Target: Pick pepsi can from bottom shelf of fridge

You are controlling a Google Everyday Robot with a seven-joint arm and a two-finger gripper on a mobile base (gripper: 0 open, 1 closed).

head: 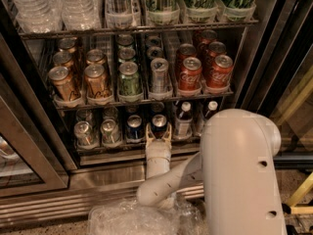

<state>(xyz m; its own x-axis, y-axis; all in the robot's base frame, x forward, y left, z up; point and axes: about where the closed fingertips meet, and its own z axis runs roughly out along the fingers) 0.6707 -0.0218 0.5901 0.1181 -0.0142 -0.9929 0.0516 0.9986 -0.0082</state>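
Item: gripper [159,131], pale cream, two short fingers [149,134] spread apart. It sits at the front edge of the bottom shelf [122,149]. We find the pepsi can [159,122] standing upright between the fingers. We cannot tell whether the pads touch its wall.

Item: pepsi can, small dark blue cylinder with a silver top. It is in the fourth lane from the left, at the front. A second blue can [134,124] stands just beside it on the left.

Item: two plain silver cans [83,131], upright in the left lanes of the same tier, and two dark bottles with white caps [182,116] on the right.

Item: bottom shelf, dark wire with clear plastic lane trays. We note low headroom under the tier above and lanes tight on both sides of the can.

Item: tier above holds gold cans [96,80], a green can [129,77], a silver can [159,75] and red Coca-Cola cans [190,73].

Item: fridge [98,180], brushed steel sill, with a dark door frame at the left.

Item: arm [242,175], smooth white rounded housing. It hides the shelf's right end and the lower right of the view.

Item: crinkled clear plastic [132,219], cut off by the lower edge.
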